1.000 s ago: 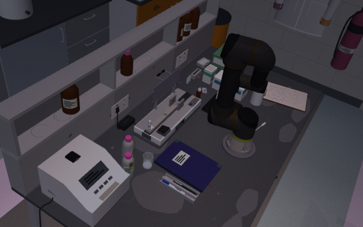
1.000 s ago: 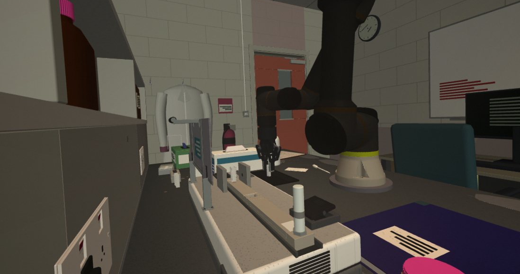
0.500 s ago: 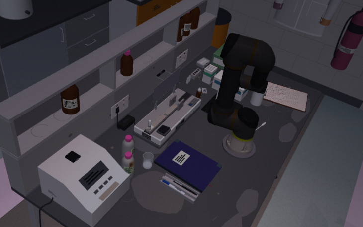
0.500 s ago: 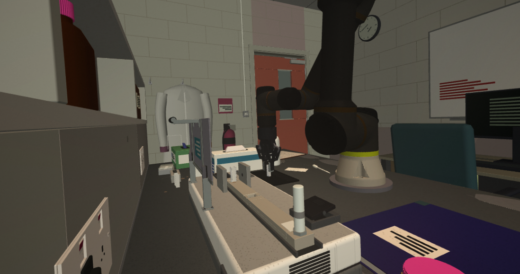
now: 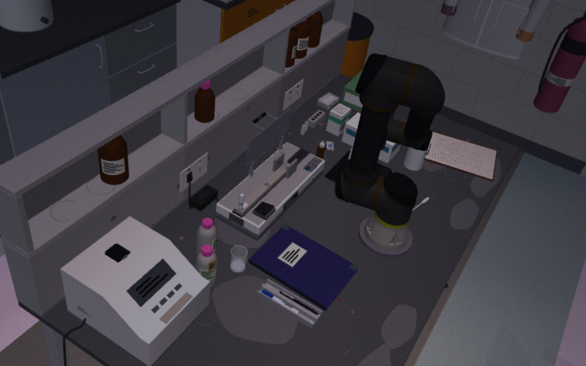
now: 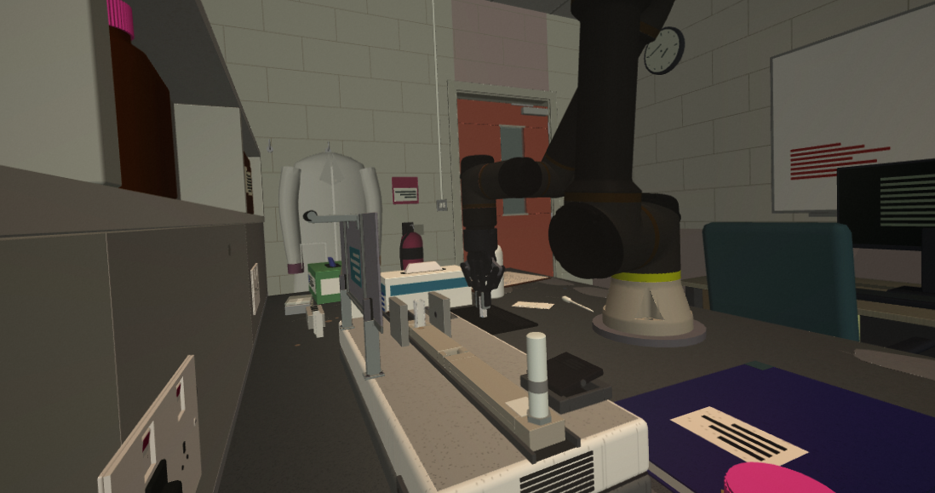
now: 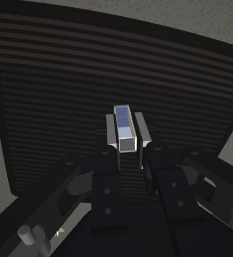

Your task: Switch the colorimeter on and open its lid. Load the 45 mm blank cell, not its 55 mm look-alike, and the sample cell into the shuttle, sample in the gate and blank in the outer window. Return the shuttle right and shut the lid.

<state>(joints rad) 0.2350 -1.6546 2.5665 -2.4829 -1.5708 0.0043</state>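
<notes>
The gripper is hidden behind the arm in the side camera; the second side camera shows the gripper (image 6: 483,307) low over the black ribbed mat (image 6: 494,318) beside the colorimeter (image 5: 270,188). In the wrist camera my finger pads (image 7: 128,133) stand open on both sides of a clear cell (image 7: 124,128) with bluish liquid, standing upright over the mat (image 7: 116,81). The colorimeter's lid (image 5: 268,136) stands raised. A small clear cell (image 6: 419,312) sits in the shuttle between two grey plates at the far end of the rail (image 6: 477,378). A white post (image 6: 536,375) stands at the near end.
Behind the bench runs a shelf unit (image 5: 159,104) with brown bottles. Boxes (image 5: 338,119) and a cuvette rack (image 5: 315,119) lie beyond the colorimeter. In front are a blue notebook (image 5: 304,266), a pen tray (image 5: 288,302), a beaker (image 5: 238,259), two pink-capped bottles (image 5: 207,248) and a white instrument (image 5: 136,286).
</notes>
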